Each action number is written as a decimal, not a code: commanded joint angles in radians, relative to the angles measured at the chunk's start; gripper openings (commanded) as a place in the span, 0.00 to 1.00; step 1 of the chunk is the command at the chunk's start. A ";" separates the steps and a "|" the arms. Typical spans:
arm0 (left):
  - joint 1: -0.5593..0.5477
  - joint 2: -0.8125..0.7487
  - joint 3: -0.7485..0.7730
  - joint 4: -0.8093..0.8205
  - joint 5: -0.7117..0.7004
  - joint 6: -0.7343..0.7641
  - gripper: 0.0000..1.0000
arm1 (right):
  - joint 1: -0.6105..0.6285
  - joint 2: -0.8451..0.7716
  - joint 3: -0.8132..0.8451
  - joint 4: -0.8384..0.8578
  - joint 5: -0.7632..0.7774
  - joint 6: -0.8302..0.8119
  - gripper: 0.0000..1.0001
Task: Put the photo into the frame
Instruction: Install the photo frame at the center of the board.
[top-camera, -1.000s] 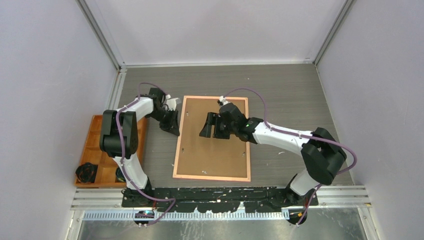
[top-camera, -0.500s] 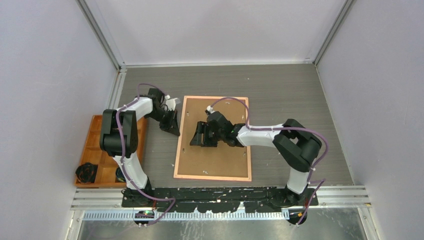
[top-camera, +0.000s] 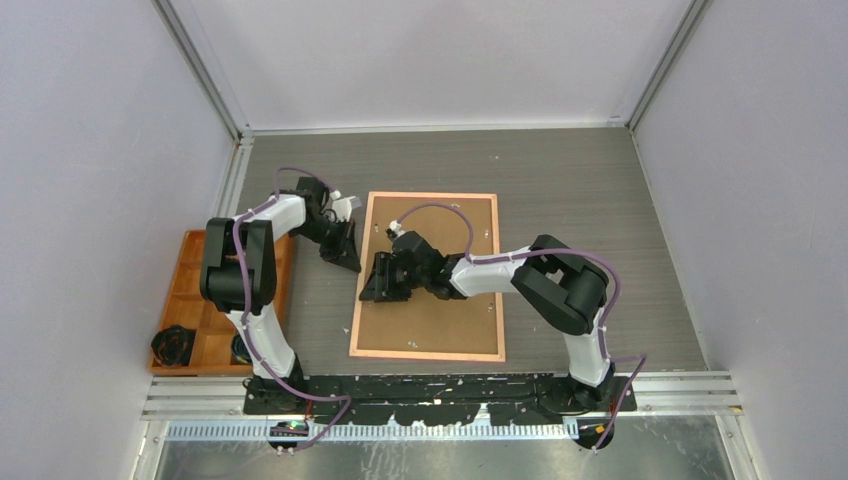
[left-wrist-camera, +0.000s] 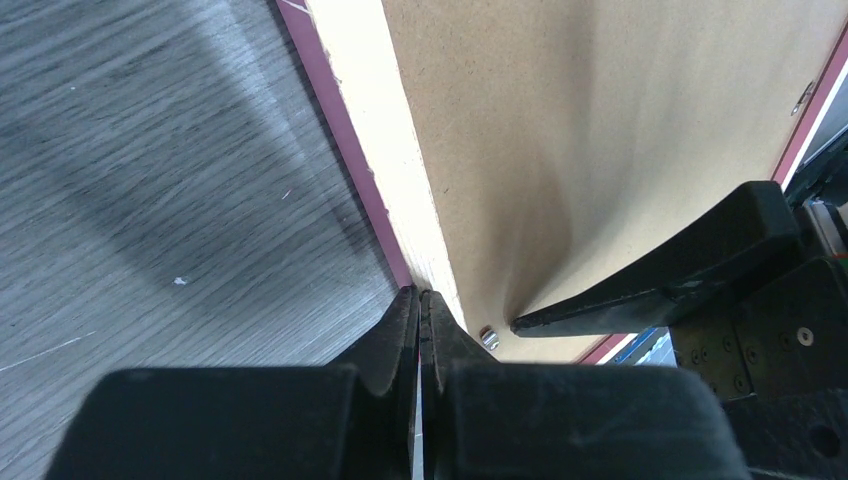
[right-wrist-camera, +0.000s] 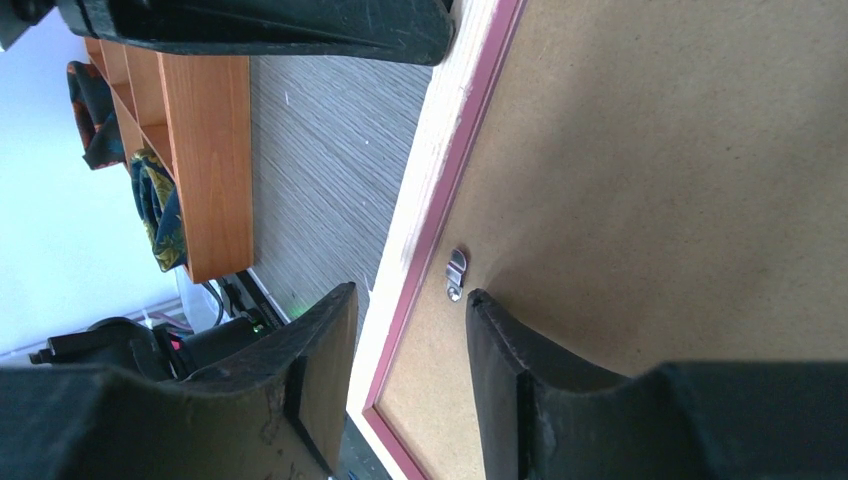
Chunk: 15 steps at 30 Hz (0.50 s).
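One thin frame (top-camera: 425, 354) lies face-down on the tabletop (top-camera: 580, 200): light, stiff, best gripped at its rim. Backing (top-camera: 440, 320) fills it; no photo shows. At its left rim, the left fingers (left-wrist-camera: 398, 335) are clenched on nothing; the right fingers (right-wrist-camera: 320, 350) stand parted beside a clip (right-wrist-camera: 456, 272).

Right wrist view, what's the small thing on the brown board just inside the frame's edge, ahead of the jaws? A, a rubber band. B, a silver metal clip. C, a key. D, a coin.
B: a small silver metal clip lies on the brown backing board, right beside the pink inner border of the frame.
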 joint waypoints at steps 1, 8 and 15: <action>-0.009 0.033 -0.022 0.017 -0.041 0.017 0.00 | 0.005 0.015 0.036 0.056 -0.033 0.015 0.47; -0.008 0.034 -0.022 0.016 -0.034 0.016 0.00 | 0.008 0.032 0.037 0.056 -0.022 0.004 0.45; -0.008 0.033 -0.026 0.015 -0.031 0.022 0.01 | 0.008 0.052 0.048 0.067 -0.015 -0.003 0.44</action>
